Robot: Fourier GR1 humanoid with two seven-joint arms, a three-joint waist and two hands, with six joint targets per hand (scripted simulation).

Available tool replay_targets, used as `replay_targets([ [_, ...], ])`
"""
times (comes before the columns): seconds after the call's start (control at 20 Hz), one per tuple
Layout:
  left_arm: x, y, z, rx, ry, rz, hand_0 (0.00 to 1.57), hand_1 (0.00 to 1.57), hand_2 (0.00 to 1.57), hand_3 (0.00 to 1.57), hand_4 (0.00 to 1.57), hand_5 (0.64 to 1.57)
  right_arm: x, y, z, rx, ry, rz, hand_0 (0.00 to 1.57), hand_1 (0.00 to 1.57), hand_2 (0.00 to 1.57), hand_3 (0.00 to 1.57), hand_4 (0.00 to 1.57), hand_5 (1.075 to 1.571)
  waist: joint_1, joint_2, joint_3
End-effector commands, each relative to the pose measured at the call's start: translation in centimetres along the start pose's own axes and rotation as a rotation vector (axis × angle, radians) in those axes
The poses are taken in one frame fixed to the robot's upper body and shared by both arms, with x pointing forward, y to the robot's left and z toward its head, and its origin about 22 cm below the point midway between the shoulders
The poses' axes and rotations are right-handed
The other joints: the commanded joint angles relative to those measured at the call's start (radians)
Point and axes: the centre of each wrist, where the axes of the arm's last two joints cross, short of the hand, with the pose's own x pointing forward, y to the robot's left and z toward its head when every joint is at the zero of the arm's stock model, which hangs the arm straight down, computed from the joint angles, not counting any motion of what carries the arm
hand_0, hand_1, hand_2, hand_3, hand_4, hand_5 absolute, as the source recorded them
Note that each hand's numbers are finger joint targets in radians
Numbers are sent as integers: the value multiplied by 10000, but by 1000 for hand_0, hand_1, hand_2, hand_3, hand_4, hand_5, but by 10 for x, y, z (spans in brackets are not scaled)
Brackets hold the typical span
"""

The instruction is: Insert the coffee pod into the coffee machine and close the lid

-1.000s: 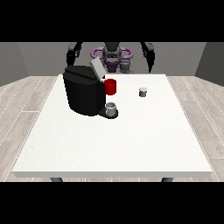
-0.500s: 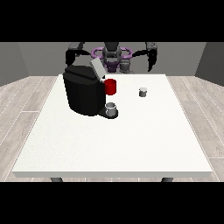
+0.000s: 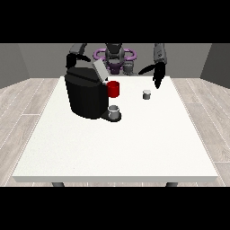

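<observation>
Grey cylindrical coffee pod (image 3: 146,94) untouched on white table (image 3: 134,148); black boxy coffee machine (image 3: 86,95) lid up for loading; hand at view's right (image 3: 157,74) hovers behind and to the right of pod, fingers straight, spread.

Black coffee machine (image 3: 85,96) with red front part (image 3: 113,89), grey coffee pod (image 3: 146,95), white table (image 3: 117,148)

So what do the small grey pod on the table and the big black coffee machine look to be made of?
The small grey pod looks like matte metal or plastic: pale top, darker sides, no glint; hard to tell which. The big black coffee machine looks like matte black plastic, evenly dark, with a lighter grey raised lid.
</observation>
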Motion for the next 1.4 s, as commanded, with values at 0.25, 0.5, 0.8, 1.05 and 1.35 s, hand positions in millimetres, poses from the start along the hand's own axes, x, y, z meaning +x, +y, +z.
replay_targets([
  [0.25,-7,39,-38,400,506,-1938,0,0,0,0,0,1571,2,11,-11,230,-390,455,0,0,0,0,430,1571,-629,1144,-2],
  [0.5,-29,59,-38,35,1397,-2580,0,0,0,0,0,1571,8,18,-17,344,-318,483,0,0,0,0,491,1571,-596,1500,-4],
  [0.8,-12,62,-66,-174,1394,-3170,0,0,0,0,0,1571,26,20,-46,94,-758,492,0,0,0,0,518,1571,-754,2050,-6],
  [1.05,-22,59,-66,-707,1924,-3608,0,0,0,0,0,1571,1,13,-33,-69,-462,759,0,0,0,0,354,1571,-682,1936,-2],
  [1.35,-22,36,-68,-1420,1771,-3391,0,0,102,0,0,1571,-12,4,-43,-607,-293,343,0,0,0,0,374,1571,-188,1755,3],
])
